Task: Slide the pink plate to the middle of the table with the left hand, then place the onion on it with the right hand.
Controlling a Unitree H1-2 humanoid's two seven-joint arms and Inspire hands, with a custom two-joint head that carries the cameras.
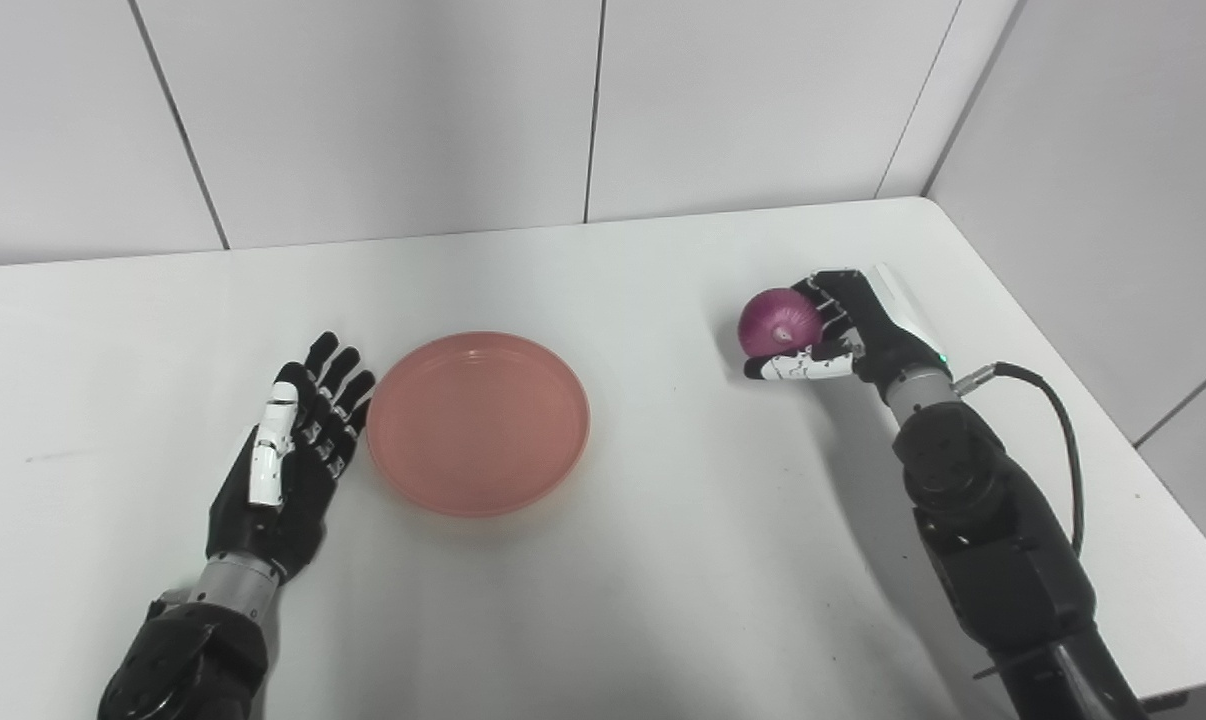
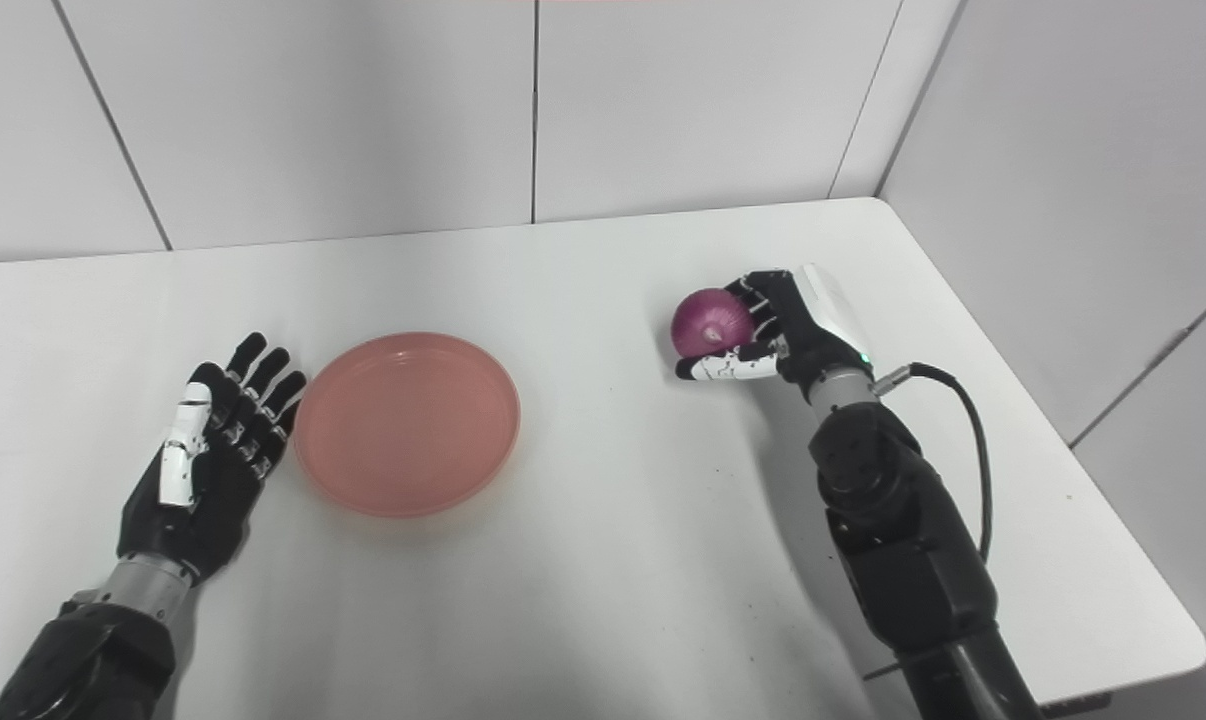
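The pink plate (image 1: 478, 422) lies flat on the white table (image 1: 663, 560), and everything else is placed from it. Just to its left rests the left hand (image 1: 288, 460), palm up, its fingers (image 1: 338, 385) stretched out and a little apart, holding nothing. The fingertips lie close against the plate's left rim; whether they touch it cannot be told from either view.

Well to the right of the plate, and a little farther back on the table, the right hand (image 1: 848, 335) is wrapped around the onion (image 1: 780, 322). The purple bulb sits on the side of the hand that faces the plate. The dark fingers (image 1: 831, 300) curl over its top and far side, while the white thumb (image 1: 798, 368) runs beneath it, pointing toward the plate. The onion is clasped between them. Whether it is lifted off the table or resting on it cannot be told.

The plate itself is bare inside.

The two views differ only slightly. The right eye view shows more of the table's right edge (image 2: 1103, 480) and its front corner beyond the right forearm (image 2: 893, 520). The left eye view shows a wider strip of table to the left of the left hand.
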